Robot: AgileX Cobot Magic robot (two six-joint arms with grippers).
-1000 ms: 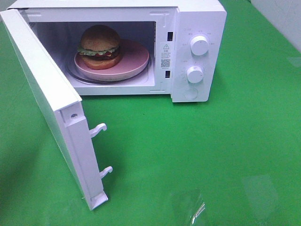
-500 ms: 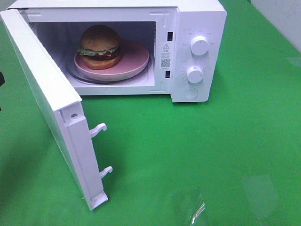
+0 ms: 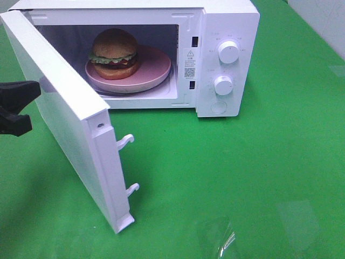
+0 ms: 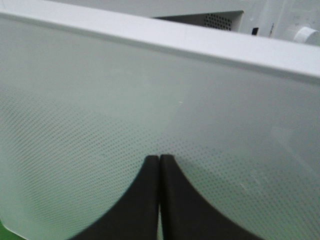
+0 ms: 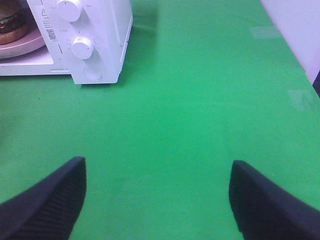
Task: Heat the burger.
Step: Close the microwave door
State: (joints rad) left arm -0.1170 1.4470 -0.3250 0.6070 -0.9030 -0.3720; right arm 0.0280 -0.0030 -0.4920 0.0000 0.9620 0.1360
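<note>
Tightly closed left tool [image 4: 159, 161] against door [image 4: 125, 90]

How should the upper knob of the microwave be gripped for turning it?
Pinch the upper knob across its round side wall, coming straight from the front. It is a short cylinder sticking out of the control panel, with free space around it.

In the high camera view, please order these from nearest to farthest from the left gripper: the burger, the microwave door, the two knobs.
1. Microwave door: on the left, right in front of the left gripper.
2. Burger: past the door, on the pink plate.
3. Upper knob and lower knob: far right; too close to rank against each other.
</note>
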